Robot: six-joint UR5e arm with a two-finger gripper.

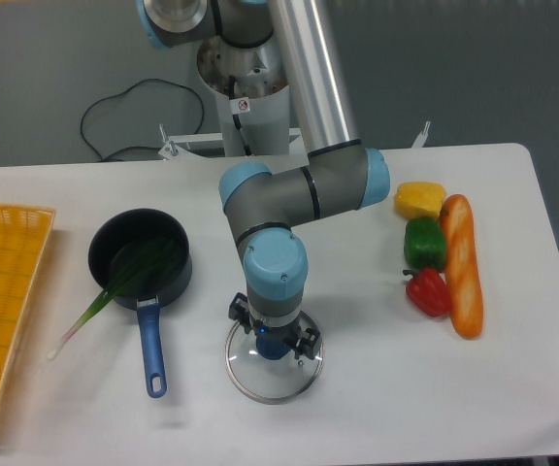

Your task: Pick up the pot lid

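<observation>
While the robot's arm (274,199) reaches down over the middle of the table (406,398), its gripper (274,327) hangs right above the pot lid (275,384) with the two fingers spread apart. They stand to either side of the lid's round blue knob (273,351), which shows between and just below them; whether either one touches it, I can't tell from where I stand. The lid itself lies flat on the tabletop, clear glass with a thin metal rim running round it.

To the left as I look, a black pan (176,280) sits near the lid, its blue handle (151,354) pointing toward my side of the table. A long green stalk (102,302) lies partly in the pan and leans out over the rim, its paler end off to the left. Farther left, at the edge of what I can see, is a yellow crate (8,221).

Over on the right, well apart from the lid, three peppers make a rough line: the red one (428,293) nearest me, the green one (424,243) behind it and the yellow one (419,200) farthest back. A long orange-brown loaf of bread (462,270) stretches just beside them. Beyond the table, a dark cable (83,124) curves in a loop.
</observation>
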